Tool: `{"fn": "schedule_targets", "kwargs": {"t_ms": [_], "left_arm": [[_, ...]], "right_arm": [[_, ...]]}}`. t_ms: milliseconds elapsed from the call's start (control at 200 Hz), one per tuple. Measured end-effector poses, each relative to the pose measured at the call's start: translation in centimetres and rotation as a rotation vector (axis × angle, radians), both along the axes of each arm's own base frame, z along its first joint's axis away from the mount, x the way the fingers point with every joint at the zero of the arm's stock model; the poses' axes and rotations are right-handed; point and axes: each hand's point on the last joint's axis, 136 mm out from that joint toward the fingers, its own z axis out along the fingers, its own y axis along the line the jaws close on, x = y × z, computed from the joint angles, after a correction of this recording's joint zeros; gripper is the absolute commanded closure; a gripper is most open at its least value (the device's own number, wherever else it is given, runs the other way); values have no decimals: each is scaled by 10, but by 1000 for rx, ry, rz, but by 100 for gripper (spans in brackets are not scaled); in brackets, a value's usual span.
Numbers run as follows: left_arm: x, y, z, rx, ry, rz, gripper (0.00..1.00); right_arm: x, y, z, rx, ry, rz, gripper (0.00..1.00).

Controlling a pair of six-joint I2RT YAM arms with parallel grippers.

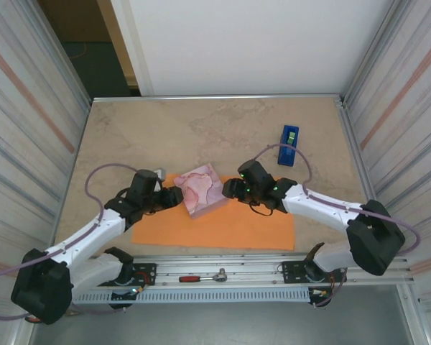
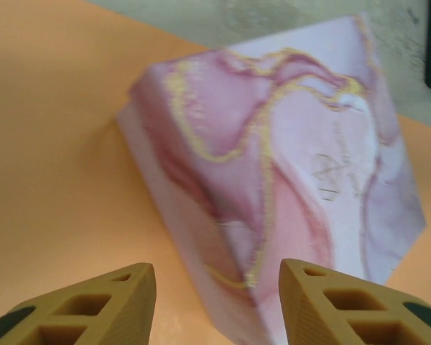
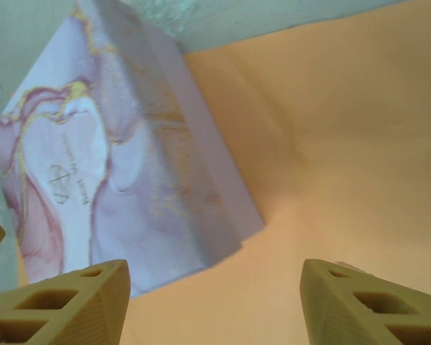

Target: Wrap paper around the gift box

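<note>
From above I see what my wrist cameras miss: the whole orange paper (image 1: 230,230) lies flat on the worktop (image 1: 165,136) with its long axis running left to right along the near edge. The gift box (image 1: 203,188) sits at the paper's far edge, left of its middle, and a blue tape dispenser (image 1: 288,145) stands well apart at the far right. A small hand tool (image 1: 201,277) lies on the rail between my bases. That view also puts my left gripper (image 1: 176,197) just beside the box's left side and my right gripper (image 1: 230,188) just beside its right. My wrist cameras add the detail. The box (image 2: 287,165) lies marbled face up, pink and white with gold veins, with small writing on the lid. Being square, it has no long axis to speak of. It is turned so that its edges run askew to the paper's (image 2: 50,144), with one corner pointing toward my left gripper (image 2: 217,277). My left fingers (image 2: 93,309) stand apart with that corner in the gap. I cannot tell whether they touch it. From the right wrist, the box (image 3: 108,158) lies ahead and to the left on the paper (image 3: 345,129). My right gripper (image 3: 215,280) has its fingers (image 3: 373,302) spread wide over bare paper, holding nothing.
</note>
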Motion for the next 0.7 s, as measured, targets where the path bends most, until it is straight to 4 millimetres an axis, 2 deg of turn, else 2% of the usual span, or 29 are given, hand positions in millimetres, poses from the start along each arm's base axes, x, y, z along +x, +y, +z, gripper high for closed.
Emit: {"fn": "schedule_targets", "kwargs": {"t_ms": [140,240,331,511,701], "left_arm": [[-1,26,-28,-1,69,119,55],[0,39,-44,-4,109,185,55],[5,45,-53,-9,132,228,55],[17,56,-61,-22,146,292,55],[34,75,-61,-46,130,369,55]], "right_arm": [[-3,-30,-26,-43,48,-54,65],[-7,-46,-43,-83,81,-67,73],[-5,-48,-53,-107,96,-61,78],[-1,-53,-81,-159,155,-41,80],[37,-39,-80,-134,131,-7,82]]}}
